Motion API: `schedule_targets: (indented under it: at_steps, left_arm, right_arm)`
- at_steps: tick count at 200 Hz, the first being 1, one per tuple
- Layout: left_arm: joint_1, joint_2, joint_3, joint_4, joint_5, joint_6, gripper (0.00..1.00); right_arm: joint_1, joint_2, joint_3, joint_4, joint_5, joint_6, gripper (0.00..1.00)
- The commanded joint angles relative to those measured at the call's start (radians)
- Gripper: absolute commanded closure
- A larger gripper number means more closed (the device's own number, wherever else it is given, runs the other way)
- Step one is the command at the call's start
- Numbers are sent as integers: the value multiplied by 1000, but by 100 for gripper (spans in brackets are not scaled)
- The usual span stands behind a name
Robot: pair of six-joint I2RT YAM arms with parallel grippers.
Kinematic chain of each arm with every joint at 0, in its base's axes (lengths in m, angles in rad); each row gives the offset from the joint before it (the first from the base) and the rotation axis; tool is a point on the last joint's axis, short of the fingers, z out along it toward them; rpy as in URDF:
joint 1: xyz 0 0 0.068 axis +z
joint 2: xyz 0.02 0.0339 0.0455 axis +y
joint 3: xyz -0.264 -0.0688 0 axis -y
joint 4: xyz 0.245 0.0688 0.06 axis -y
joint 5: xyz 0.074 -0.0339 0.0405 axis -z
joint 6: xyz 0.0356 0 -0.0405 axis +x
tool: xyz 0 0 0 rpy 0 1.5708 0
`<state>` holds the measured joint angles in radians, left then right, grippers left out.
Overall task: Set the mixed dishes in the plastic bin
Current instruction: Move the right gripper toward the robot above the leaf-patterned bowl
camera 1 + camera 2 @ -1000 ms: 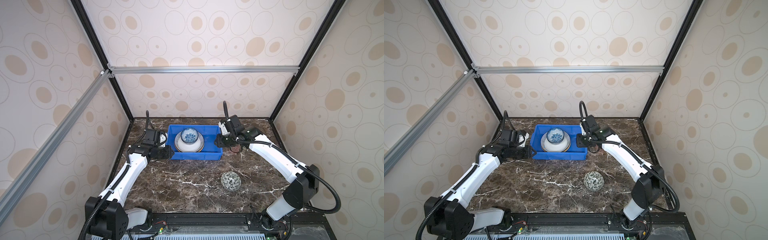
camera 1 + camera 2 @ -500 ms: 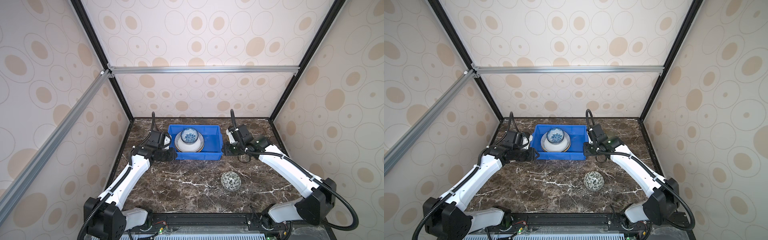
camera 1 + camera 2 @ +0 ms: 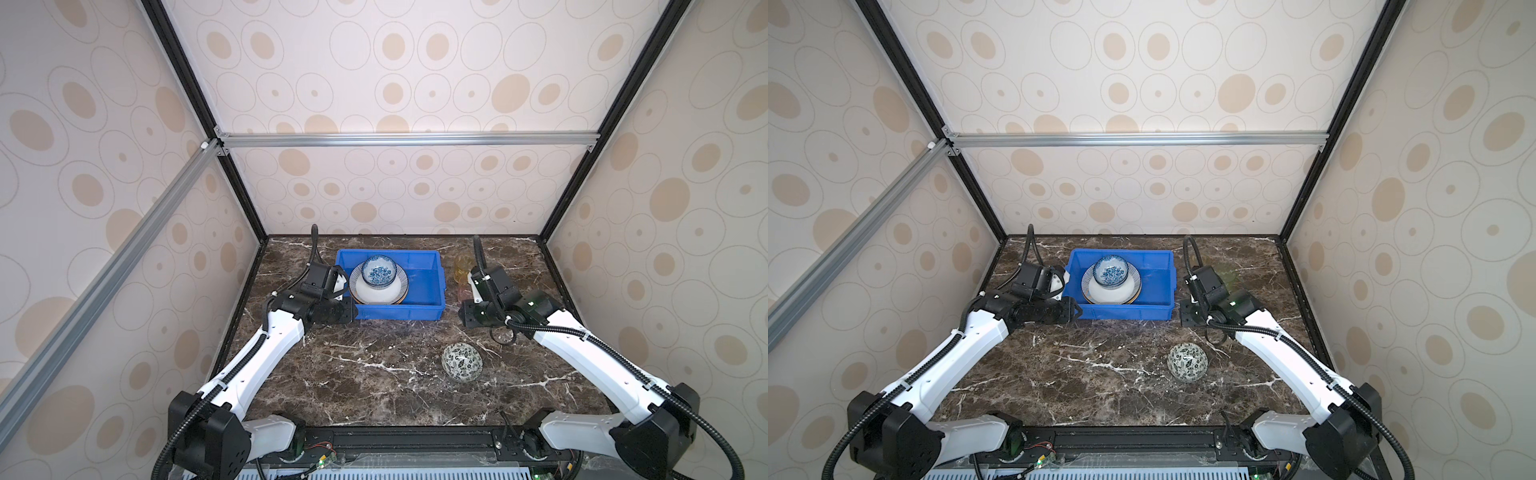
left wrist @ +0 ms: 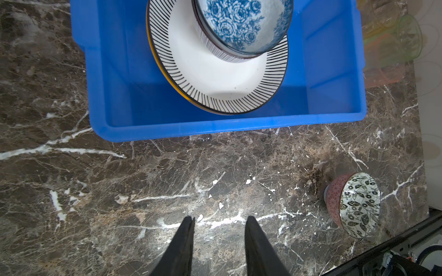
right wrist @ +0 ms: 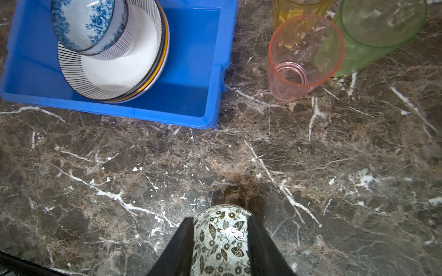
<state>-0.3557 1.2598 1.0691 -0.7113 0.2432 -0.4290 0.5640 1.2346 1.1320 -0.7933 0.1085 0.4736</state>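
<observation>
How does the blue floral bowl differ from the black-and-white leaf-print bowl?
The blue floral bowl sits on a striped-rim plate inside the blue plastic bin; the black-and-white leaf-print bowl stands on the marble table. Outside, the floral bowl is striped, the leaf-print one red. Both round, upright.

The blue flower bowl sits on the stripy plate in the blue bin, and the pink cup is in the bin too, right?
Not quite. The blue flower bowl does sit on the stripy plate in the blue bin, but the pink cup is not in it: it stands on the table beside the bin. The right wrist view shows this.
</observation>
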Motion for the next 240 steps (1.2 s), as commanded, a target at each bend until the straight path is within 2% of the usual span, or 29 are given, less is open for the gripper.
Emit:
schedule_targets:
  at_steps: [1,162,240]
  left_arm:
    - [-6,19,44,4,-15,6,64]
    - [-10,111,101,53,-10,46,64]
    - [-11,94,88,67,-16,44,64]
  right_arm:
    - [-9,-33,-28,-30,53,23,59]
    - [-59,-80,-141,-37,48,87,56]
    - [-80,-138,-254,-38,21,137,56]
